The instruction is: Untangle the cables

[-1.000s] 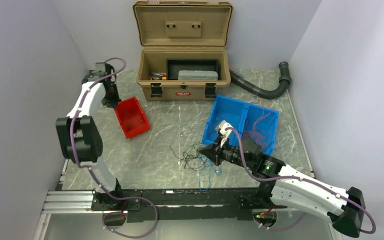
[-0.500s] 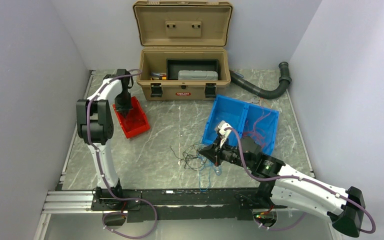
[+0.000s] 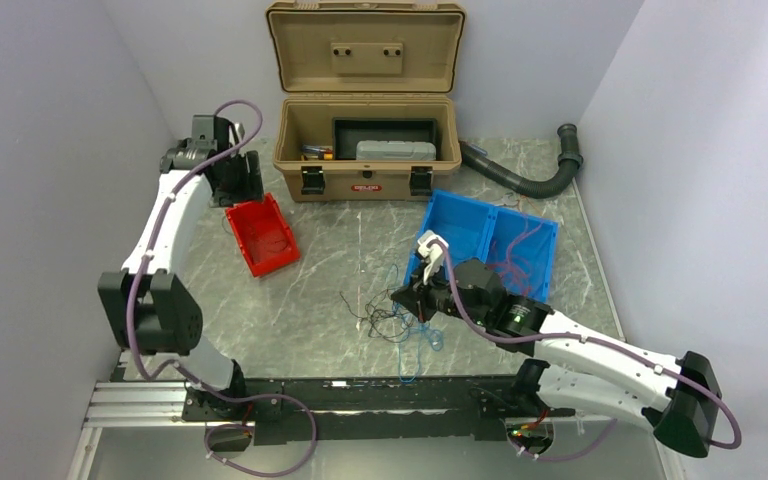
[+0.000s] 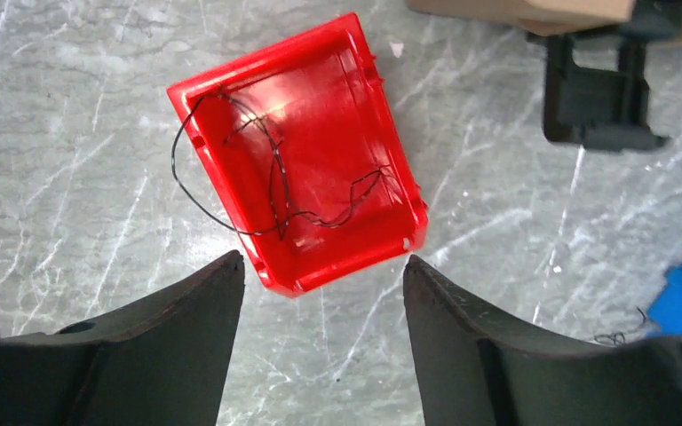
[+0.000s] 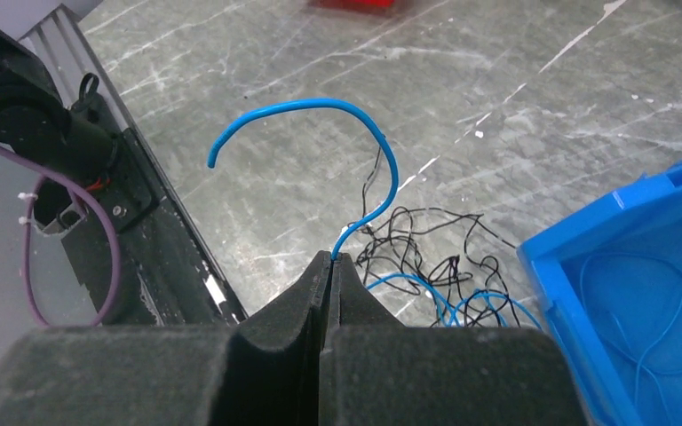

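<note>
Operator: So, where do my grippers stand?

Spotter: Your left gripper (image 4: 324, 266) hangs over the red bin (image 4: 320, 98) at the rear left of the table (image 3: 330, 290), with its fingers spread apart and nothing between them.

Operator: And what is in that bin?

Spotter: One black cable (image 4: 277, 200) lies loose in it, and a loop of it spills over the rim onto the table.

Operator: And the right side?

Spotter: Your right gripper (image 5: 331, 259) has its fingers pressed together on a blue cable (image 5: 382, 151), pinched right at the tips. The free length rises from them and curls over like a hook, clear of the table.

Operator: Where is the rest?

Spotter: You have the tangle of cables (image 3: 395, 320), black and blue strands, lying on the table just under your right gripper, near the front corner of the blue bin (image 3: 430, 225). More thin strands lie inside that bin. Whether your pinched cable runs down into the tangle, you cannot tell from these views. An open toolbox (image 3: 365, 130) stands at the back, and a black hose (image 3: 520, 180) curves along the rear right
</note>
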Controlling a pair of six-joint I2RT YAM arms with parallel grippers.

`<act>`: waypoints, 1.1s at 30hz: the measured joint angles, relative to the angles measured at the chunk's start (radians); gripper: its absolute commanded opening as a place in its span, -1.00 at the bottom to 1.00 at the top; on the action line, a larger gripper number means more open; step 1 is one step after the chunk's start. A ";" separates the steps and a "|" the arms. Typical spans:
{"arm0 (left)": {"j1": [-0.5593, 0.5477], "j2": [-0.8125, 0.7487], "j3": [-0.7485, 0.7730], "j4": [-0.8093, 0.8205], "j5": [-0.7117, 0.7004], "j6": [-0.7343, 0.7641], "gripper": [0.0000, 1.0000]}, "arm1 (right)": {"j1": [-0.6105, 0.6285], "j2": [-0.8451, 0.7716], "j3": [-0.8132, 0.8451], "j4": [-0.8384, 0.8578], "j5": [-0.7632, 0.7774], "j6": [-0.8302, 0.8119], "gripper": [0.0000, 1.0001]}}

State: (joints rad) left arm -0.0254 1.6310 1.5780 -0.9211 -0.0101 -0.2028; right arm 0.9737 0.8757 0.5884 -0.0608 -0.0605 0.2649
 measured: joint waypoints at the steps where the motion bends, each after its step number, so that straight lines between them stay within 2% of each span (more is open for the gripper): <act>1: -0.001 -0.028 -0.016 0.006 0.012 0.002 0.51 | 0.000 0.007 0.008 0.001 0.000 0.000 -1.00; 8: -0.003 -0.297 -0.205 0.026 0.074 0.005 0.96 | 0.000 0.119 0.082 0.000 -0.006 0.005 -1.00; 12: -0.005 -0.513 -0.323 0.072 0.126 -0.005 0.99 | 0.000 0.203 0.129 0.001 -0.024 0.008 -1.00; 17: -0.038 -0.758 -0.533 0.199 0.260 -0.077 0.99 | 0.005 0.312 0.238 -0.006 -0.056 0.008 -1.00; 25: -0.174 -0.809 -0.836 0.390 0.355 -0.214 0.99 | 0.037 0.431 0.454 -0.014 -0.032 0.008 -1.00; 33: -0.314 -0.752 -0.870 0.560 0.350 -0.291 0.99 | 0.036 0.468 0.467 -0.104 0.148 0.068 -1.00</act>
State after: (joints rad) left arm -0.3389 0.8795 0.7082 -0.3614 0.3397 -0.4934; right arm 1.0100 1.3434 1.0554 -0.1650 0.0879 0.3332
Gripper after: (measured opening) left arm 0.994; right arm 0.009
